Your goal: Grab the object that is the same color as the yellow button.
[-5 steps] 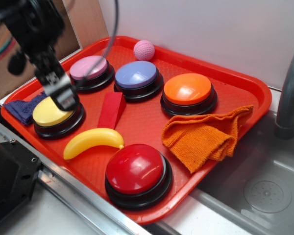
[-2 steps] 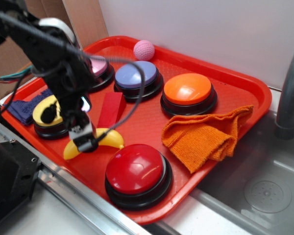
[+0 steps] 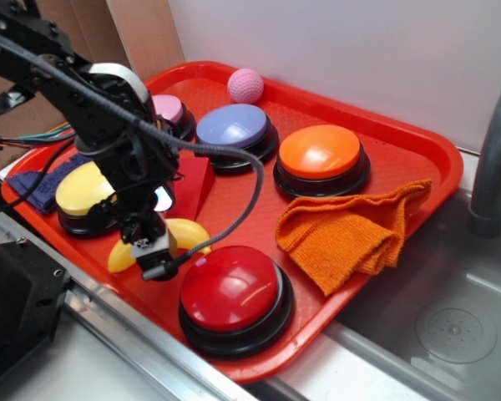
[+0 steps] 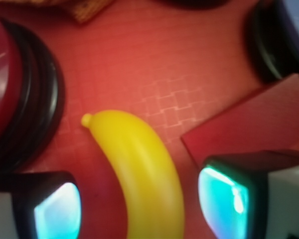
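The gripper (image 4: 139,209) points down with its jaws spread, one finger (image 4: 57,211) on each side of the toy banana (image 4: 142,174) and neither touching it. The banana lies flat on the red tray (image 3: 417,142), between the yellow button (image 3: 79,188) and the red button (image 3: 230,288), beside a red block (image 4: 259,122).

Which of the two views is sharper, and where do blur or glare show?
Exterior view: mostly sharp, with soft highlights on the glossy red-domed button. Wrist view: soft throughout; the curved yellow plastic banana between the open gripper's fingers is out of focus, and the finger pads glow cyan.
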